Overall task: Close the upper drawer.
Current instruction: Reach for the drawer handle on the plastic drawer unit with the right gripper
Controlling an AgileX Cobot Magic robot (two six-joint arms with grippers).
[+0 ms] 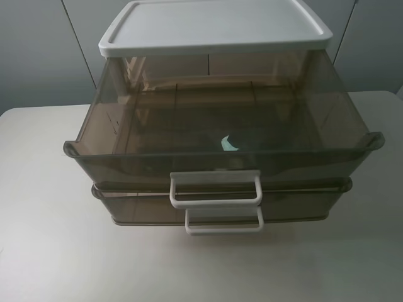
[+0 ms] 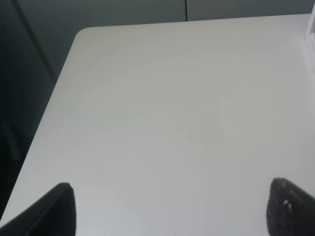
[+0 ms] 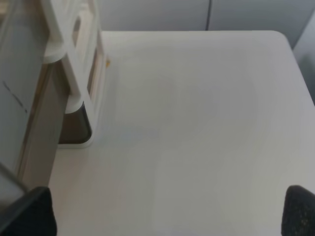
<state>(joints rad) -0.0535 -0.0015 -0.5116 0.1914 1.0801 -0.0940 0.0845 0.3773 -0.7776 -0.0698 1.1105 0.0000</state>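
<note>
Upper drawer (image 1: 217, 126): pulled out to the near side; you must push it back.
Left pincer (image 2: 170, 212): released above the desk (image 2: 172, 98).
Right pincer (image 3: 165, 214): released, right of the drawer.

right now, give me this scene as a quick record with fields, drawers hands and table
upper drawer: pulled well out from under the white lid, not closed
upper handle: white loop, nothing touching it
lower drawer: directly below, with its own white handle; how far out is unclear
left hand: open, empty, over bare table
right hand: open, empty, near the unit's side, not touching it
</note>
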